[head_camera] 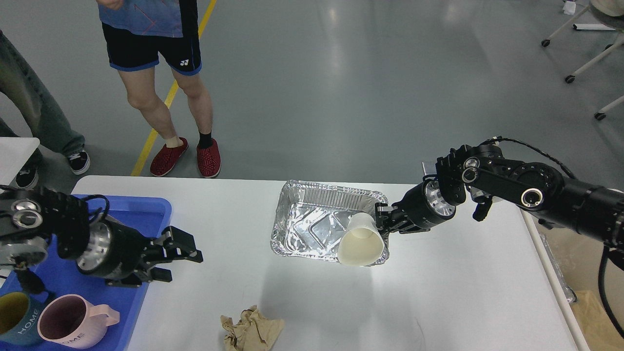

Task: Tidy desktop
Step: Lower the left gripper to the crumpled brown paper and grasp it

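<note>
The white desktop (pixel 463 287) bears a crumpled foil tray (pixel 307 219) at its far middle. My right gripper (pixel 381 221) reaches in from the right to the tray's right rim. It is shut on a white paper cup (pixel 360 243) near the cup's base. The cup is tipped over, with its mouth down and towards me over the tray's front right corner. My left gripper (pixel 181 263) is open and empty, well above the desktop just right of the blue tray (pixel 146 209). A crumpled brown paper (pixel 251 331) lies at the front edge.
The blue tray at the left holds a pink mug (pixel 73 319) and a dark blue mug (pixel 17 317); my left arm hides its middle. Two people (pixel 161 73) stand beyond the far left edge. A beige bin (pixel 592 312) stands below the table's right edge.
</note>
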You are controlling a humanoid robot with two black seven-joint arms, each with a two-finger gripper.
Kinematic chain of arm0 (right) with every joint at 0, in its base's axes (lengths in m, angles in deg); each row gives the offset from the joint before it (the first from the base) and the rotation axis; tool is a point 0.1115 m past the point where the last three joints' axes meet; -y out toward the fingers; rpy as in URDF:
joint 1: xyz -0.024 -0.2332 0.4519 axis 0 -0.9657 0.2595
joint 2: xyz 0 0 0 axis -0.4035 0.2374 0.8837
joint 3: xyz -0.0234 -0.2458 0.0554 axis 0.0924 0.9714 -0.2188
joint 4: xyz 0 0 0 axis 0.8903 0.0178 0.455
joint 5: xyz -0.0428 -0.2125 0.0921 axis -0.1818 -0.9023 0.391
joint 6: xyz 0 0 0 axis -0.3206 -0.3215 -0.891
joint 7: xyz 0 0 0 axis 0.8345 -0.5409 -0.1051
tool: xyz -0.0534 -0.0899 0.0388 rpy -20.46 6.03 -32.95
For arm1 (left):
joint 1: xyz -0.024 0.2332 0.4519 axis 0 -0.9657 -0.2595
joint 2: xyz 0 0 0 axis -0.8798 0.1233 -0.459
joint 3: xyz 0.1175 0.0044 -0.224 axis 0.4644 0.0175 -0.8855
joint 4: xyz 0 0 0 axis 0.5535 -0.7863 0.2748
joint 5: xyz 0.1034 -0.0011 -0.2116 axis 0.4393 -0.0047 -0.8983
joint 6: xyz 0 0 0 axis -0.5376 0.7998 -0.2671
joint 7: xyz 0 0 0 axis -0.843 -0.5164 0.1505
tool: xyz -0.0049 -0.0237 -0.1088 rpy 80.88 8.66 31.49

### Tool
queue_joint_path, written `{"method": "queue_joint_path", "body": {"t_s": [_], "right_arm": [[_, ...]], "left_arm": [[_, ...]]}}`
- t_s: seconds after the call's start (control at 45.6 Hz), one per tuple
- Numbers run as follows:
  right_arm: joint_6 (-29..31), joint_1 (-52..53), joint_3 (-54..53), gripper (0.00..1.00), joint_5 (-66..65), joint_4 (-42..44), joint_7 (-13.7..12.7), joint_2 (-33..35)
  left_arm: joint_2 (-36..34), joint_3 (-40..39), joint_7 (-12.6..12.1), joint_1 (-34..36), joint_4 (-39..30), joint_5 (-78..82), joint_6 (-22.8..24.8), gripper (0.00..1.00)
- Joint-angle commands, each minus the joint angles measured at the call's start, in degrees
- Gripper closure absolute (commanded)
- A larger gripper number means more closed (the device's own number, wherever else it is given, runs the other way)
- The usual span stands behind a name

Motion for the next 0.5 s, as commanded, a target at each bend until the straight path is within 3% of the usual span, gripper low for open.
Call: {"method": "queue_joint_path", "body": {"t_s": [0.0, 0.176, 0.483], "right_arm": [[0.01, -0.62, 0.0, 1.0, -0.01, -0.09, 0.0, 0.39], [-0.08, -1.23, 0.0, 1.0, -0.01, -0.09, 0.0, -0.05], [-0.08, -1.23, 0.0, 1.0, -0.01, -0.09, 0.0, 0.21]], "left_arm": [[5.57, -0.68, -0.01, -5.81, 2.65, 3.6, -2.99, 0.26], [10.41, -3.05, -0.1, -11.18, 6.17, 5.45, -3.08, 0.26], [16.65, -5.16, -0.1, -14.52, 9.25, 5.8, -3.17, 0.26]]}}
